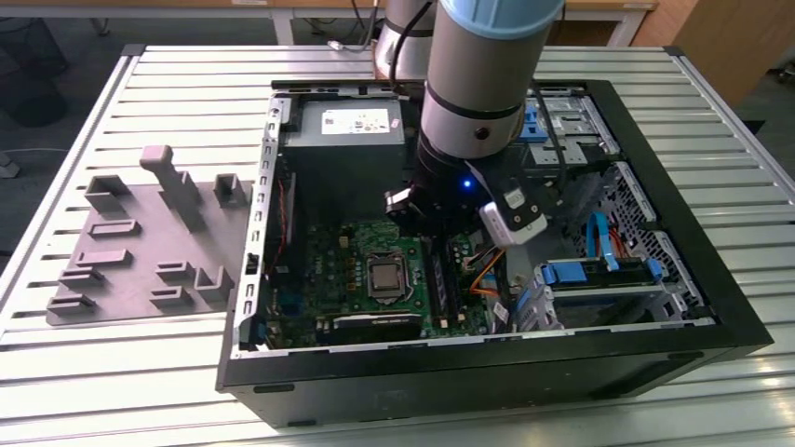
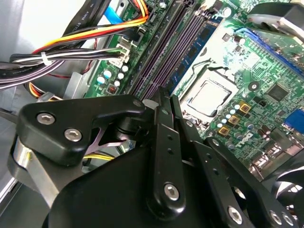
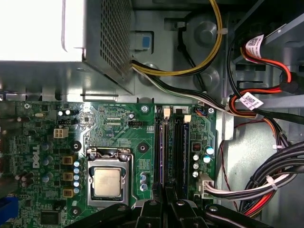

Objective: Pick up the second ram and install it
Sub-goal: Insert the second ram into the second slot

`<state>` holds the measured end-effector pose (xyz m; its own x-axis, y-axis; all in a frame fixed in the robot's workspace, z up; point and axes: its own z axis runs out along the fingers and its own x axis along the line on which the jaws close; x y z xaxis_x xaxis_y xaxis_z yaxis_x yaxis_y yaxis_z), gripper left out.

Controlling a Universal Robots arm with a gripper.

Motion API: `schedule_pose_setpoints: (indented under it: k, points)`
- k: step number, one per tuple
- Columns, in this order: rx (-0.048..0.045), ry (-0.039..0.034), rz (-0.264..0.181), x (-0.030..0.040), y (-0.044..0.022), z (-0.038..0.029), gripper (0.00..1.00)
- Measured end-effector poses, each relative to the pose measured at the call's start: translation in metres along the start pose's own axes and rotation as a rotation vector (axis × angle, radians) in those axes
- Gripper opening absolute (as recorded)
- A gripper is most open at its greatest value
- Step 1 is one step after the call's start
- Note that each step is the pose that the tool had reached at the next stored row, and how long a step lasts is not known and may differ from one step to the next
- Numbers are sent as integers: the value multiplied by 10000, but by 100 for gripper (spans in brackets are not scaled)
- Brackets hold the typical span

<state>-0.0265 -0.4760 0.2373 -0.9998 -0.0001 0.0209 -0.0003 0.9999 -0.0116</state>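
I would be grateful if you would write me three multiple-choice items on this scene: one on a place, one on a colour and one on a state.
1. Where does the claw hang?
A. Over the moulded tray beside the computer
B. Over the long memory slots next to the processor
C. Over the blue drive brackets

2. What colour is the moulded tray on the table?
A. Red
B. Yellow
C. Grey

3. How is the computer case?
A. Lying flat with its inside open to view
B. Closed with its side panel on
C. Standing upright on the table

Answers:
1 B: in the first wrist view the claw sits right above the memory slots, beside the processor.
2 C: the tray at the exterior view's left is plain grey.
3 A: the computer case lies flat, with the board and cables showing.
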Motion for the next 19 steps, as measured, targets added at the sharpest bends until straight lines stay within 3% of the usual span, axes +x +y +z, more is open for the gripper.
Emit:
schedule_pose_setpoints:
  k: [9,19]
  points:
    - [-11,1,48,-22,0,48,14]
    - [-29,2,40,-24,1,145,14]
